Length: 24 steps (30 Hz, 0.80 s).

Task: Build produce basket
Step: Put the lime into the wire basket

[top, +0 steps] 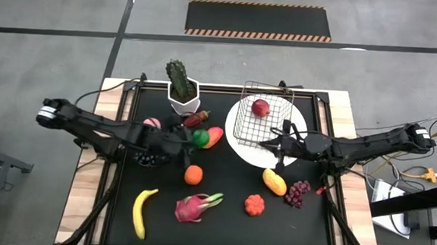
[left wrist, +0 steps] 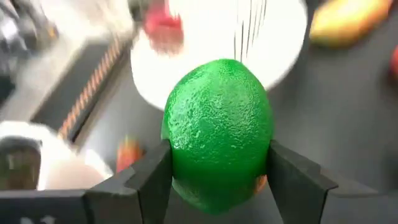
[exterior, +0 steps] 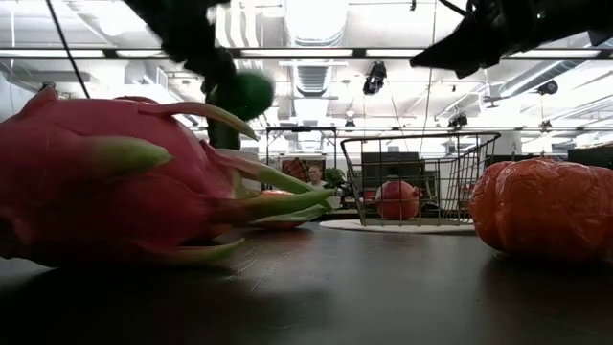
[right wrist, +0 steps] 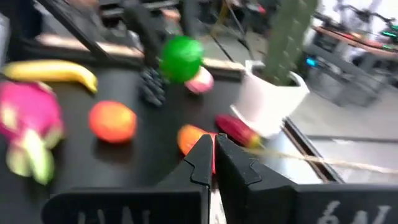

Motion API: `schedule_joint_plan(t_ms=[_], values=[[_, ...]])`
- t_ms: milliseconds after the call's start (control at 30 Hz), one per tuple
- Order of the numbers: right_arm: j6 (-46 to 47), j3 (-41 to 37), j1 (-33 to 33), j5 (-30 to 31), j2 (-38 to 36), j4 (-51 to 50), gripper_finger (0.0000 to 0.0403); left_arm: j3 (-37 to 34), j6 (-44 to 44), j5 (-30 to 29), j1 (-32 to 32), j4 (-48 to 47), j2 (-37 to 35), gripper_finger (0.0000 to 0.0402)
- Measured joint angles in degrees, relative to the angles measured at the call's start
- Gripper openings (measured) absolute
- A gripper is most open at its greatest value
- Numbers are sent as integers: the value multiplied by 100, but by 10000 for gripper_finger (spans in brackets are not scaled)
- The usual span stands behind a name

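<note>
Lime held in the air above the table

The left gripper (exterior: 230,91) (dark, coming from above) clamps the green lime (exterior: 244,94); below it lies the pink dragon fruit (exterior: 124,182), and farther off the wire basket (exterior: 421,177) holds a red pomegranate (exterior: 397,199).

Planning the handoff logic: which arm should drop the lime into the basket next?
Left. Its tool is already shut on the lime, lifted off the table. The right tool is shut and empty, at the basket edge on the plate; it would probably need to clear away.
</note>
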Motion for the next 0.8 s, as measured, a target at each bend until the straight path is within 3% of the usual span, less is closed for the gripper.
schedule_joint_plan(t_ms=[133,367,600,800], values=[[85,-119,-5,-745,226,1012,28,-518,735,-48,-153,2311,-232,208],[96,-114,-9,-865,952,2596,109,-1483,1327,87,-260,5431,36,208],[163,447,-9,-826,1639,3190,202,-1808,1417,83,-256,6876,519,208],[377,1093,-7,-645,2240,3191,267,-1745,1761,92,-253,7538,914,208]])
